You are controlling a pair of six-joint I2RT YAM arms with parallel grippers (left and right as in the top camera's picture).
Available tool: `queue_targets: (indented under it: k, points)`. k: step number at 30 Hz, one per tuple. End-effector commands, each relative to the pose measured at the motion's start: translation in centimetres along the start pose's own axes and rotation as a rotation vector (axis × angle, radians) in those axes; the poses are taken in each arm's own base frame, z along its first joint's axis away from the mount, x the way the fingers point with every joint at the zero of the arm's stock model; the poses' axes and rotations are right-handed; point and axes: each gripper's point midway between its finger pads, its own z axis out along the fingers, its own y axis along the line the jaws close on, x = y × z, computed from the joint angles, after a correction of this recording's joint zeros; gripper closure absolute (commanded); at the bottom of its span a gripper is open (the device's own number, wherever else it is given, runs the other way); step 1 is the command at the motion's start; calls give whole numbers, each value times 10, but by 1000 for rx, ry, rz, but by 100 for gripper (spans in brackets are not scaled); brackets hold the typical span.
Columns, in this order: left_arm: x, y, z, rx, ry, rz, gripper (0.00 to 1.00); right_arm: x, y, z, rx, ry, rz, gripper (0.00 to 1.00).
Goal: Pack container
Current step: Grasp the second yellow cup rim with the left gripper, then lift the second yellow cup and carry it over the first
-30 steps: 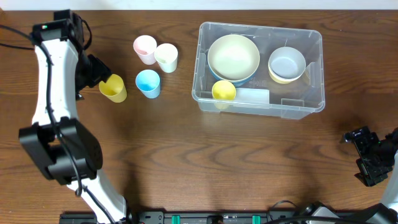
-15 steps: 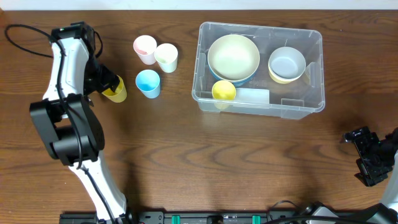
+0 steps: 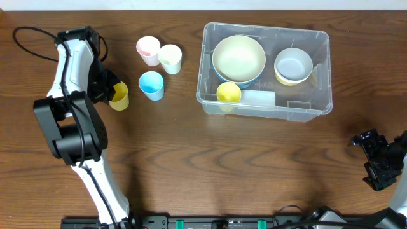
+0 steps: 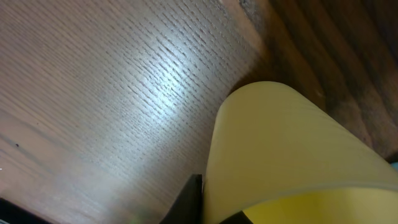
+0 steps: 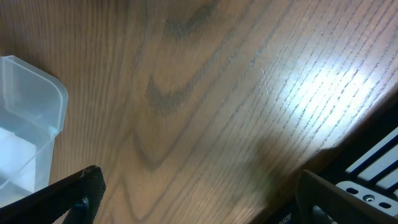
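The container [image 3: 267,27] sits on the table [image 3: 210,165]. Inside it, on its left side, is a big bowl [image 3: 238,58]. A small bowl [image 3: 293,65] is on its right side. A little cup [image 3: 229,93] stands by its front wall, next to the white label [image 3: 259,98].

Left of the container stand a pink cup [image 3: 148,49], a cream cup [image 3: 170,58] and a blue cup [image 3: 151,84]. Farther left of it, past the blue cup, is the yellow cup [image 3: 119,97]. The left gripper [image 3: 109,91] has its jaws squeezed tight on this cup's rim.

The right gripper [image 3: 370,160] is in front of the container, off its right corner and well apart from it. Its jaws are spread wide and hold nothing.
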Motion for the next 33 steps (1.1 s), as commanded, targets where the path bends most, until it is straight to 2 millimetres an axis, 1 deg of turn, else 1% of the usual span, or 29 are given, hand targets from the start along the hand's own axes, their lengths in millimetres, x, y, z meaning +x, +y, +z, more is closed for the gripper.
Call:
queue_targets:
  k: [1,3,6,8,11,14,17,19,20,23,24,26,28,30,33]
  points:
    - [1,5,-3,-17,-2,13,94,-1,0,-3,-13,-11,20,1]
    - [1,6,-16,-3,-24,17,94,-1,0,-3,-13,-11,20,1]
    - [0,7,-46,41,-85,13,94,-1,0,-3,-13,-11,20,1]
    - [3,3,-74,112,-134,22,94,-1,0,-3,-13,-11,20,1]
    - [16,-4,-127,271,-218,31,94,-1,0,-3,-13,-11,20,1]
    - [42,-14,-183,448,-307,82,94,-1,0,-3,-13,-11,20,1]
    - [79,-25,-236,568,-441,202,94,-1,0,-3,-13,-11,20,1]
    - [110,-35,-265,626,-528,314,94,-1,0,-3,-13,-11,20,1]
    - [132,-44,-280,660,-573,395,94,-1,0,-3,-13,-11,20,1]
    - [176,-65,-301,708,-641,549,94,-1,0,-3,-13,-11,20,1]
    - [189,-74,-303,710,-654,593,94,-1,0,-3,-13,-11,20,1]
    - [208,-90,-301,706,-661,661,94,-1,0,-3,-13,-11,20,1]
    - [226,-110,-293,697,-641,728,94,-1,0,-3,-13,-11,20,1]
    - [240,-130,-280,684,-604,787,94,-1,0,-3,-13,-11,20,1]
    - [254,-158,-256,644,-546,849,94,-1,0,-3,-13,-11,20,1]
